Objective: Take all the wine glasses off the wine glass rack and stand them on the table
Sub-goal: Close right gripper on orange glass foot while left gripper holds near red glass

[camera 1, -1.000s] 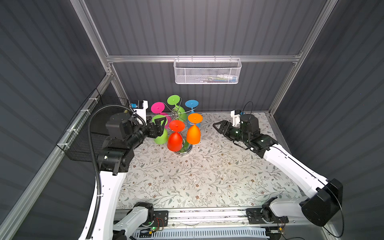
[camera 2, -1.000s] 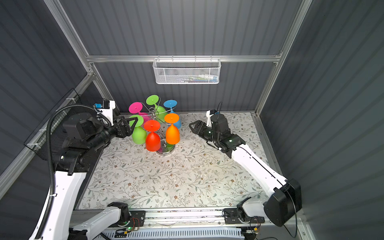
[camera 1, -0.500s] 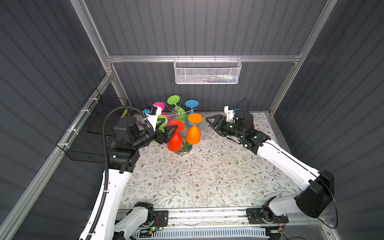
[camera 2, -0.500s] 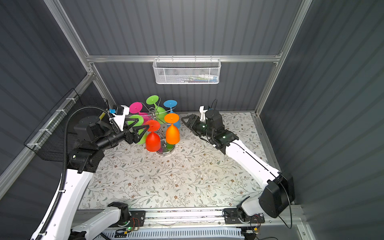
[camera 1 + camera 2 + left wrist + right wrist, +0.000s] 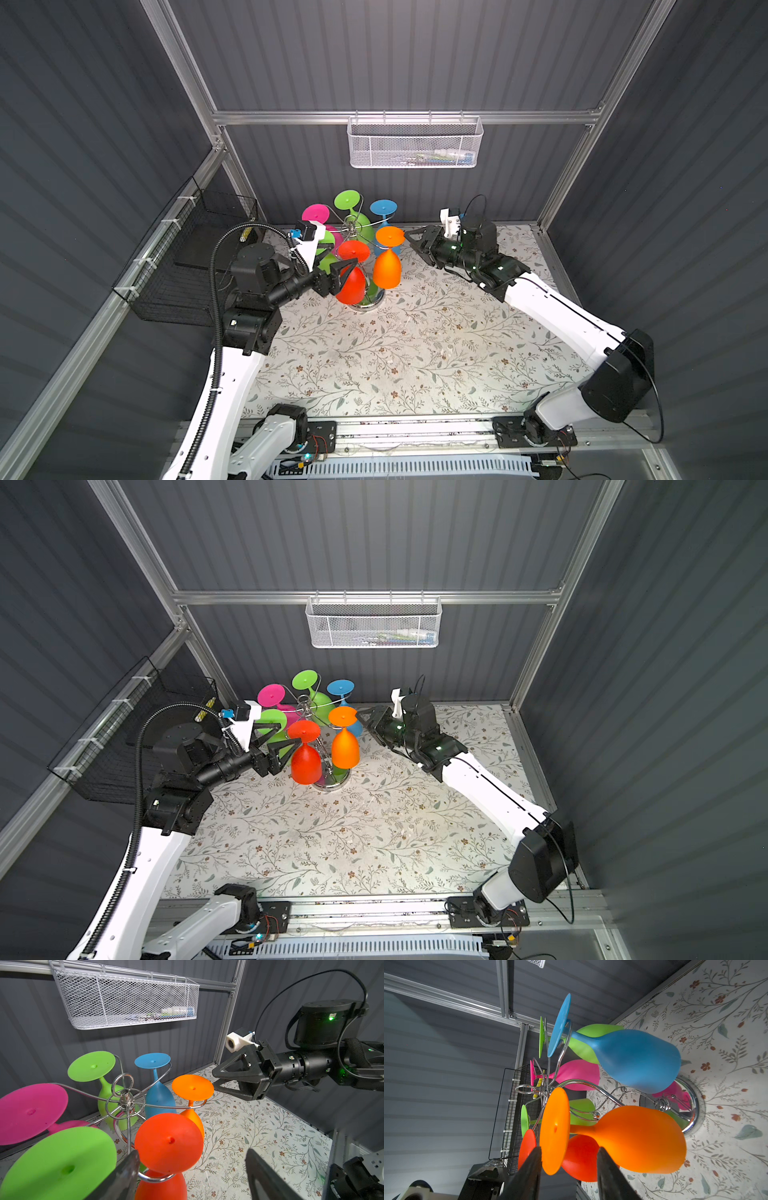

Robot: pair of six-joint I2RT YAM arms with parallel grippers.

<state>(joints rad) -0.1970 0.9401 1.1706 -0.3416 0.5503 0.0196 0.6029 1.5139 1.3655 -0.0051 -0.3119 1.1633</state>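
Wine glass rack (image 5: 124, 1099) stands at the back of the counter (image 5: 415, 353), near the rear wall. All six coloured glasses hang on it upside down, so we judge that no glass is taken off yet.

Left end effector (image 5: 191, 1151) is spread wide with the red glass (image 5: 168, 1142) between its fingers; we cannot tell if they touch it. Right end effector (image 5: 569, 1148) is narrower and holds nothing, and its tips are at the foot rim of the orange glass (image 5: 639, 1138).

What is left, in our opinion, is to close on one glass, slide its foot outward past the curled end of its wire arm, and carry it away.

Red and orange bowls hang just beside each other, and the blue glass (image 5: 637, 1059) is close to the orange one, so there is little room sideways. Toward the front the counter is bare, and we think this is the free way out.
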